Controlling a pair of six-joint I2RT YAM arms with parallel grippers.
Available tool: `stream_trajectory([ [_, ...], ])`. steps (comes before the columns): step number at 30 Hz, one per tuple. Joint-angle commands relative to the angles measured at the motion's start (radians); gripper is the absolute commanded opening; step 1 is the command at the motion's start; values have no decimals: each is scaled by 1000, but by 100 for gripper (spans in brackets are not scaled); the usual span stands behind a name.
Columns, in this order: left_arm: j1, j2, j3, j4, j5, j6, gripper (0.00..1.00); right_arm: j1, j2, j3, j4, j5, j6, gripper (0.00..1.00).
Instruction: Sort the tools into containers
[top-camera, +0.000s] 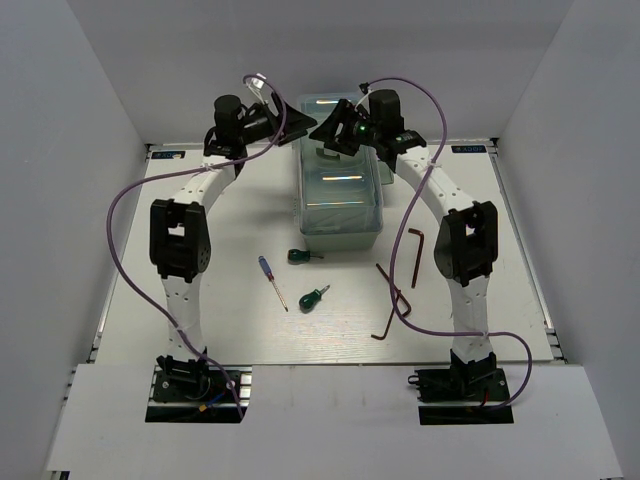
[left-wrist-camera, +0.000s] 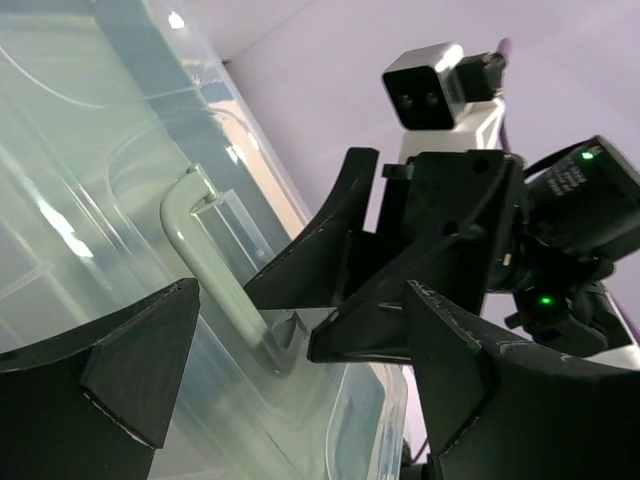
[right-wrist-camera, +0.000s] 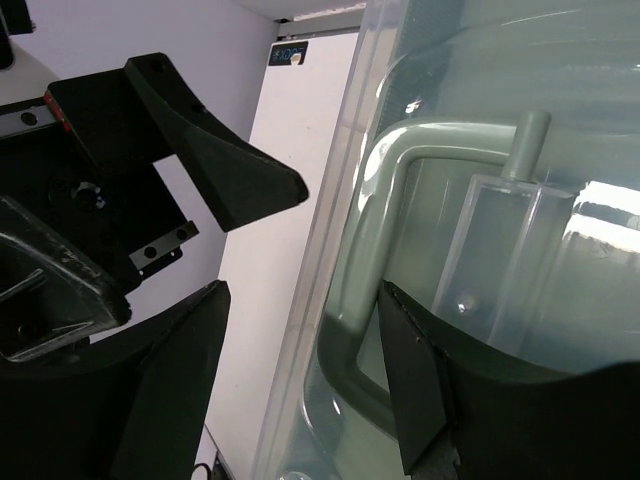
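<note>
Right fingers fill the foreground of the right wrist view: spread wide, straddling one leg of the handle, not clamped. Can't tell whether a pad touches it. Left fingers are even wider in the left wrist view, over the lid just beside the same handle, gripping nothing. Each wrist view catches the other arm's fingers across the handle. The left one also shows the right wrist camera.

Handle: pale green U-bar lying on the lid, next to a clear post. Lid is translucent with glare streaks.

Only the top view gives layout. Toolbox sits centre-far on the counter, mint base, lid down, both sets of fingers meeting over its far end. That view can't resolve the finger gaps, and the wrist views can't see the tools.

Tools lie loose on the counter, on the near side of the toolbox:
- stubby just off its near left corner
- blue screwdriver left of that
- second stubby nearer the bases
- hex key by the right arm
- more hex keys nearer the bases, count unclear
</note>
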Motion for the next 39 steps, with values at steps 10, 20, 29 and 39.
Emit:
stream_trajectory([
  [10,-17,39,165,-275,-67,78,93,4,-55,-23,16,-51,14,67],
  [20,-17,52,218,-364,-127,58,93,3,-52,-23,21,-53,12,67],
  [29,-36,108,338,-447,-118,49,92,1,-52,-24,22,-56,9,67],
  [39,-54,119,364,-553,-109,69,89,3,-53,-30,30,-59,11,67],
])
